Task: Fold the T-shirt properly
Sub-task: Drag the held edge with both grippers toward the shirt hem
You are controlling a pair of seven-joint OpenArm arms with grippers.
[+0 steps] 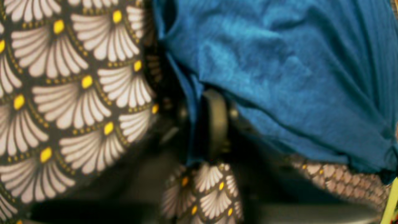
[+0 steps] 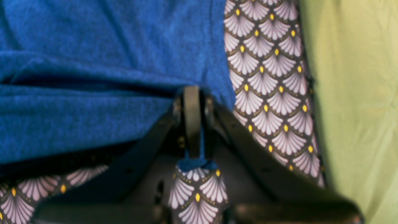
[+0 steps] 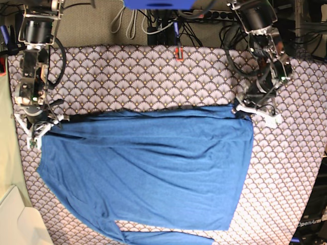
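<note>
The royal-blue T-shirt (image 3: pixel 148 168) lies spread across the patterned tablecloth (image 3: pixel 153 76), its top edge stretched between both arms. My left gripper (image 3: pixel 244 108) is at the shirt's upper right corner in the base view. In the left wrist view, the left gripper (image 1: pixel 211 124) is closing on a fold of the T-shirt (image 1: pixel 279 62) at its edge. My right gripper (image 3: pixel 40 124) is at the upper left corner. Seen from the right wrist, the right gripper (image 2: pixel 192 124) is shut on a strip of the T-shirt (image 2: pixel 93 62). One sleeve trails off the bottom edge.
A yellow-green cloth (image 2: pixel 351 93) lies beside the tablecloth on the right gripper's side, also at the base view's left edge (image 3: pixel 7 153). A pale block (image 3: pixel 15 219) sits at the bottom left. Cables (image 3: pixel 153 25) and a small orange object (image 3: pixel 177 52) are at the table's far edge.
</note>
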